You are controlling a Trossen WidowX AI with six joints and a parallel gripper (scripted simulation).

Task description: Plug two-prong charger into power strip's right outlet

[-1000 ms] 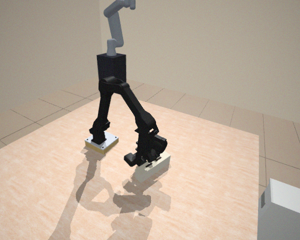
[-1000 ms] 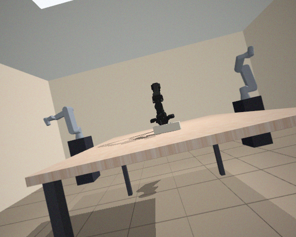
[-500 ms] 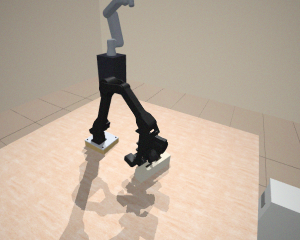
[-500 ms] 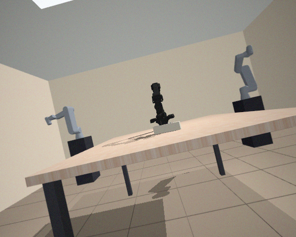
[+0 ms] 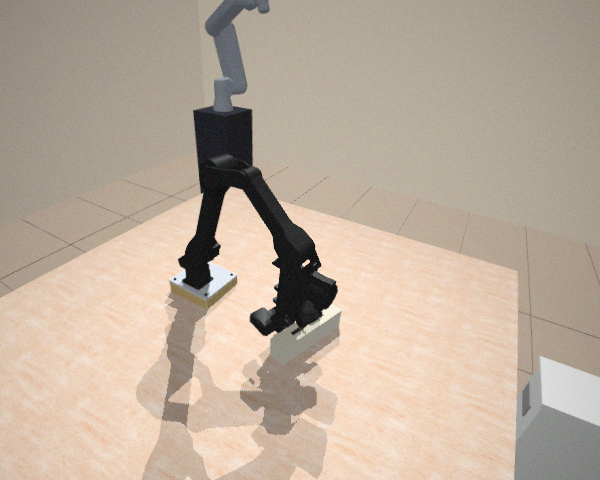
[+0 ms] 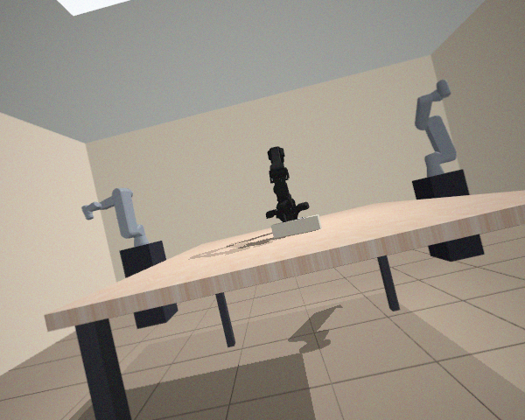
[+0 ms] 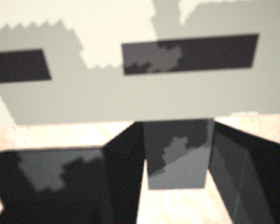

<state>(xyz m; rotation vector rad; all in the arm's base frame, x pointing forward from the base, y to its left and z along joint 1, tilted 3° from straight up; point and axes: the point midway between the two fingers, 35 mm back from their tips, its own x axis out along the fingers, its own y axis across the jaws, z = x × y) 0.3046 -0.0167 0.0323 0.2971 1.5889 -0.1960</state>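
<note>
hand (image 5: 296,326) (image 6: 290,220) (image 7: 169,123): pinching charger (image 7: 177,156) | power strip (image 5: 305,338) (image 6: 296,227) (image 7: 84,100): two dark recesses (image 7: 191,53); prongs hidden

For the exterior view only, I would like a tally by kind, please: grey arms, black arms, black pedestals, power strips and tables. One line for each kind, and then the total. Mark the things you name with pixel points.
Grey arms (image 5: 230,56) (image 6: 124,214) (image 6: 441,137): 2
Black arm (image 5: 266,201) (image 6: 281,190): 1
Black pedestals (image 5: 222,134) (image 6: 143,258) (image 6: 441,185): 2
Power strip (image 5: 285,348) (image 6: 297,227) (image 7: 84,103): 1
Table (image 5: 393,361) (image 6: 367,230) (image 7: 175,205): 1
Total: 7
</note>
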